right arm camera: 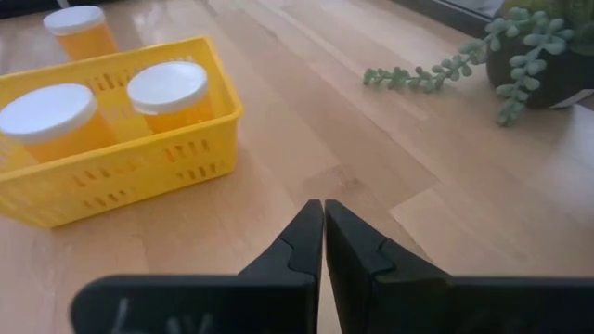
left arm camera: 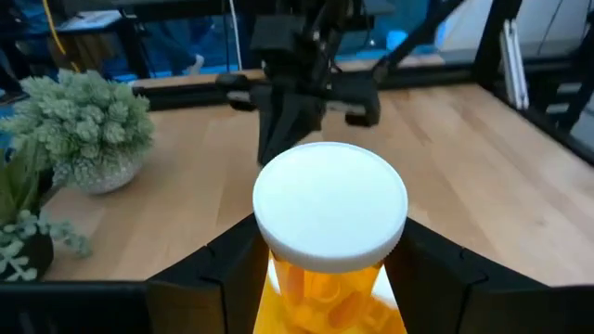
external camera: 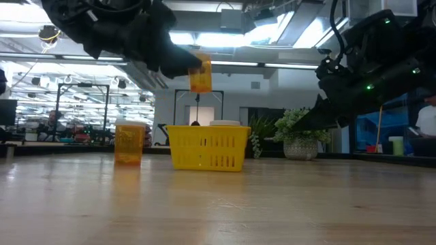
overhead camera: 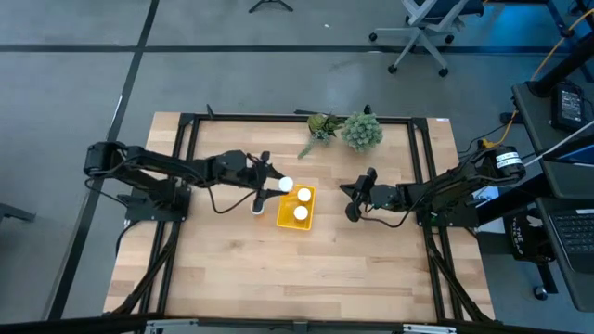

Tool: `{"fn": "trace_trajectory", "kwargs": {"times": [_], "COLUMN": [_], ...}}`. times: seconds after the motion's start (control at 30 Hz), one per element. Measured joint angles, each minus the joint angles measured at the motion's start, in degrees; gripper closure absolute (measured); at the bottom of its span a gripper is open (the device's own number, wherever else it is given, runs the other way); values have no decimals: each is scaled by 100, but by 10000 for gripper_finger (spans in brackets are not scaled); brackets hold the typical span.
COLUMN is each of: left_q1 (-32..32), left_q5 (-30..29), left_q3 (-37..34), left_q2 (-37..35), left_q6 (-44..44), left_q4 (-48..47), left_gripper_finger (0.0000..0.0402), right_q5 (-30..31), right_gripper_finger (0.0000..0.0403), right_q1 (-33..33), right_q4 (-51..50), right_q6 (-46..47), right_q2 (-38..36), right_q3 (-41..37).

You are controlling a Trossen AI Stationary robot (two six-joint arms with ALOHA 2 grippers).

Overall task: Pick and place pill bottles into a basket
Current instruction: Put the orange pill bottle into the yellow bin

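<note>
- The left gripper [overhead camera: 278,185] has its fingers clamped on an orange pill bottle [external camera: 200,75], held in the air just left of the yellow basket [overhead camera: 282,217] near the middle of the high view; in the low view the bottle hangs above the basket's left edge.
- In the left wrist view the held bottle's white cap [left arm camera: 330,208] fills the centre, with a finger [left arm camera: 213,278] on each side of the orange body below the cap.
- The bottle looks light and rigid, smooth plastic that could slip, so a hold on the body just under the cap, as here, seems the sound place to take it.
- The basket sits on the wooden worktop [overhead camera: 223,269] with two capped bottles standing upright in it, side by side: one [right arm camera: 48,121] at the left of the right wrist view, the other [right arm camera: 170,95] beside it.
- A fourth bottle [external camera: 129,141] stands upright on the worktop just outside the basket, at the left of the low view.
- The basket's walls are low and slotted; by my reckoning there is room left for the remaining two.
- The right gripper [overhead camera: 354,209] waits to the right of the basket, fingers pressed together and holding nothing.
- Two green plant sprigs [overhead camera: 348,128] sit at the upper centre of the high view, well apart from the basket.
</note>
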Motion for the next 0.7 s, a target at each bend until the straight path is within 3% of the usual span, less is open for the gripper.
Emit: {"fn": "trace_trajectory", "kwargs": {"times": [0.7], "left_q1": [6], "left_q5": [-81], "left_q3": [-2], "left_q2": [1448], "left_q6": [194], "left_q4": [790], "left_gripper_finger": [210], "right_q5": [4], "right_gripper_finger": [382], "right_q1": [44], "right_q4": [15], "right_q6": [-14], "right_q2": [0], "right_q3": [1]}}
